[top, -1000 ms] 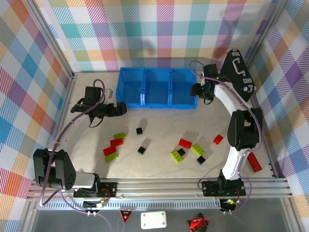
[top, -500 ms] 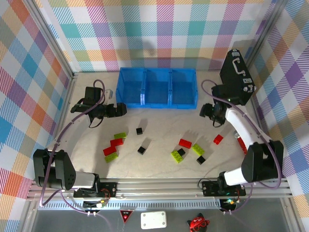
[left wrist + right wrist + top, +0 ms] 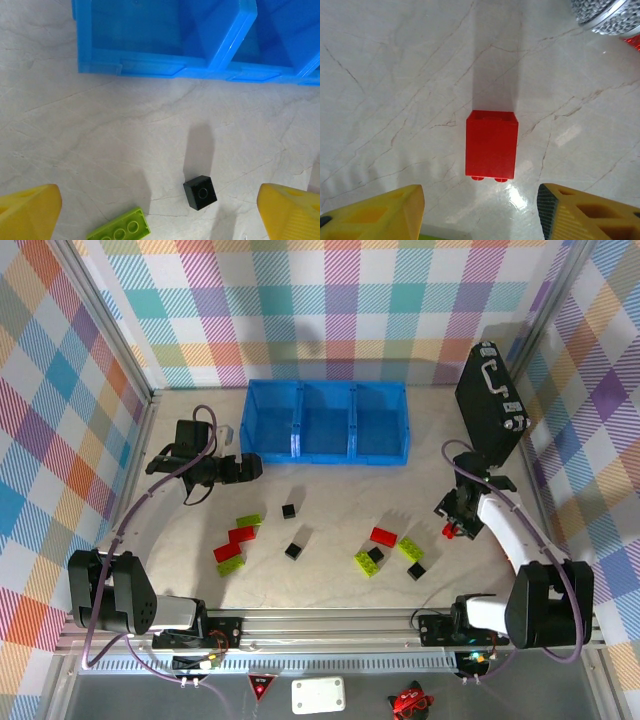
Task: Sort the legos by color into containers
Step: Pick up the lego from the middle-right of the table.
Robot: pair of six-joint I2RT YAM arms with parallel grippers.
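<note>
right gripper [image 3: 480, 215] hangs over a red brick [image 3: 491, 144] lying right of the bin [image 3: 325, 458], fingers parted to straddle it, nothing held. left gripper [image 3: 250, 465] hovers wide open, empty, by the bin's left end.

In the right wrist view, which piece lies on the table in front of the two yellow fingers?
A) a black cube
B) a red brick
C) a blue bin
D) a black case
B: a red brick lies on the table just ahead of the right gripper, whose fingers stand apart and do not touch it.
</note>
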